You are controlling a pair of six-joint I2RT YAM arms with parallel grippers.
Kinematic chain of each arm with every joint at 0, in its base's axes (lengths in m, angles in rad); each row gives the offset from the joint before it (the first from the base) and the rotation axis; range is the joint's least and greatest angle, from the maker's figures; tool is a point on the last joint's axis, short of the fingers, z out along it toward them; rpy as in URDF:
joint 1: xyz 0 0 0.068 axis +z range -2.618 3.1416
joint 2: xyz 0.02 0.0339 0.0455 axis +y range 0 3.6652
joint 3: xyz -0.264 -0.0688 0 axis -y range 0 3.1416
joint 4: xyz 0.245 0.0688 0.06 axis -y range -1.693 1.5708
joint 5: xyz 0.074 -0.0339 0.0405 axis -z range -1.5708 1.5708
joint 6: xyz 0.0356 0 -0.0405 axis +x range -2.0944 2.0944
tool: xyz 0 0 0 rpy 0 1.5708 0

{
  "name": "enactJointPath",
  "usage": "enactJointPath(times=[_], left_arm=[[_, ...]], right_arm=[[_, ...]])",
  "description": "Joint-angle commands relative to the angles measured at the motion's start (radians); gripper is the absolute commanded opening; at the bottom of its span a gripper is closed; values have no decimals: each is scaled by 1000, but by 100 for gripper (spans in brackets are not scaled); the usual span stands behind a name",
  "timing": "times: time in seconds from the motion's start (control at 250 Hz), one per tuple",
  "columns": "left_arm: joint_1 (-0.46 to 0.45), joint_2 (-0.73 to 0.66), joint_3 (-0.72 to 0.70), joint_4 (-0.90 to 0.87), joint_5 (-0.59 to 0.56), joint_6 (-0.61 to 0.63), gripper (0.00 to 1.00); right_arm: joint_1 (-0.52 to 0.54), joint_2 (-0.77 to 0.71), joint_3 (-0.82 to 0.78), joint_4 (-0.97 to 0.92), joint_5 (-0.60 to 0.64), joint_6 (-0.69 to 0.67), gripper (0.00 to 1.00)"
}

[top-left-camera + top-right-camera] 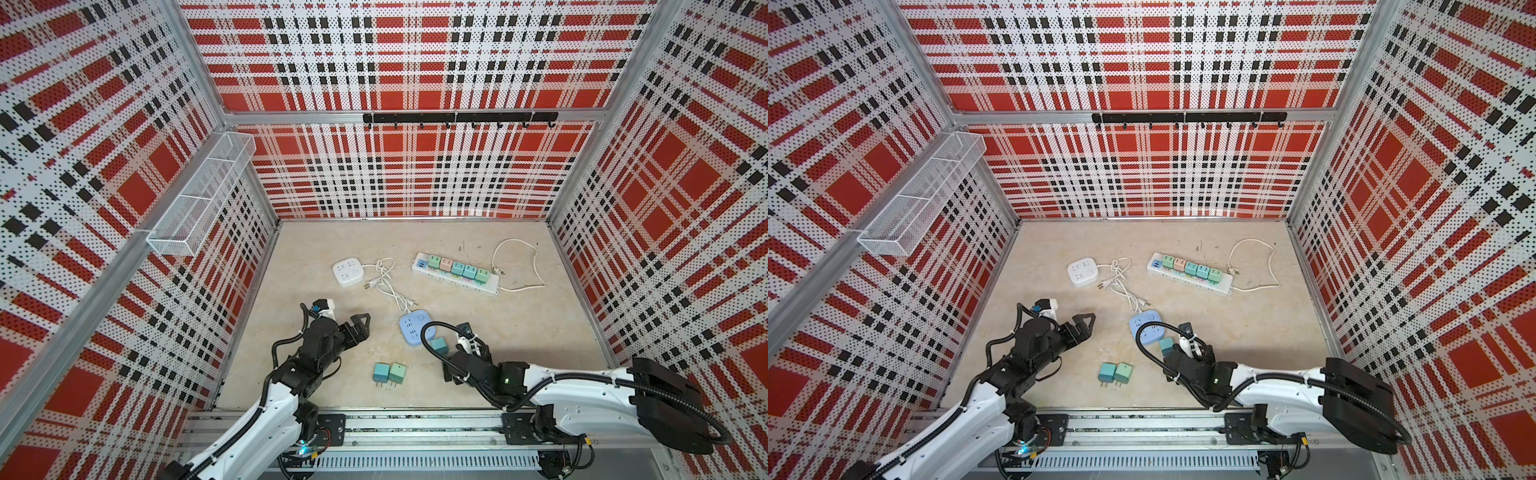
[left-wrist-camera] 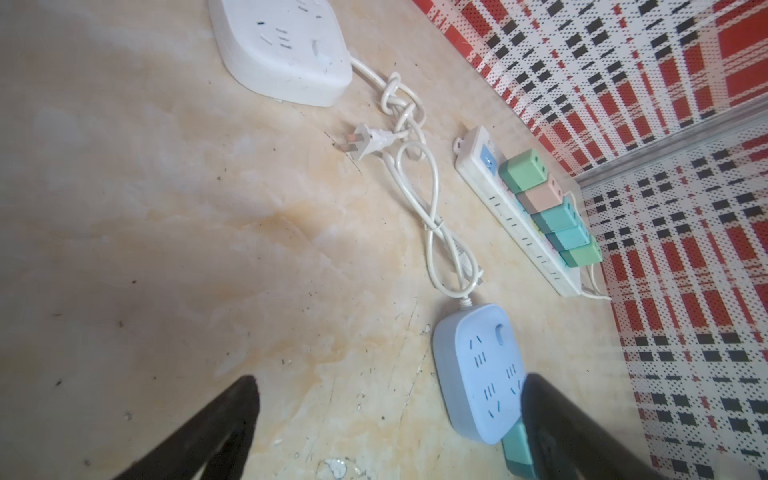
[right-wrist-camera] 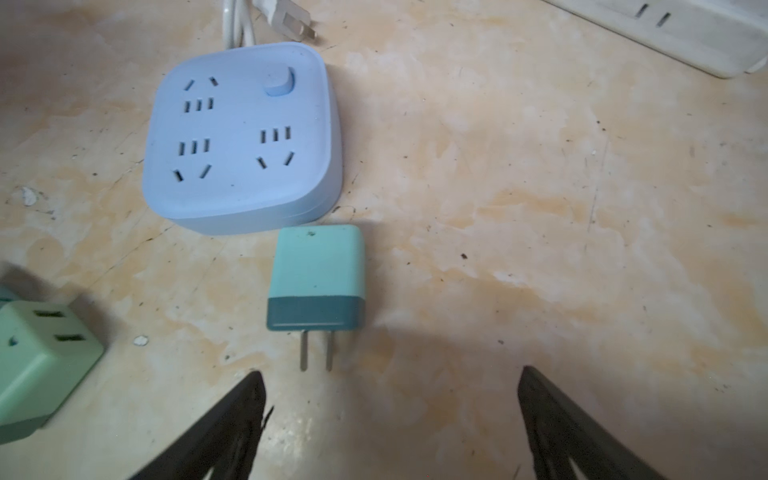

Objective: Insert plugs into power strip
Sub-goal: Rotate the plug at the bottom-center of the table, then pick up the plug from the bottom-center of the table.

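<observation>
On the long strip [image 1: 491,286] sit five plugs [image 1: 458,269]; three lie loose.

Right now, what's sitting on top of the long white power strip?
Five plugs in a row: mint, pink, teal, teal, mint. Their prongs are hidden, pushed down inside the strip.

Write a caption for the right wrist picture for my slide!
Open right gripper faces a teal plug lying flat beside the blue power strip, prongs pointing toward the gripper.
</observation>
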Motion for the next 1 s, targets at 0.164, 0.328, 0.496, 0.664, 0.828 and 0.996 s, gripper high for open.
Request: enactJointPath(times=[0.164,0.328,0.496,0.664,0.828,0.996], left_arm=[[28,-61,-2,-82,-42,165,99],[24,-23,24,-75,-75,149,99],[-1,43,116,-182,-235,205,100],[-4,98,127,-161,-248,253,99],[-11,50,103,-157,-211,270,99],[-12,13,84,-155,-196,265,99]], right_arm=[[-22,107,52,120,-37,-108,95],[-84,143,33,195,-148,-175,92],[-113,150,22,217,-211,-216,92],[-120,181,41,207,-223,-241,86],[-120,228,64,198,-217,-255,78],[-123,279,72,204,-211,-257,76]])
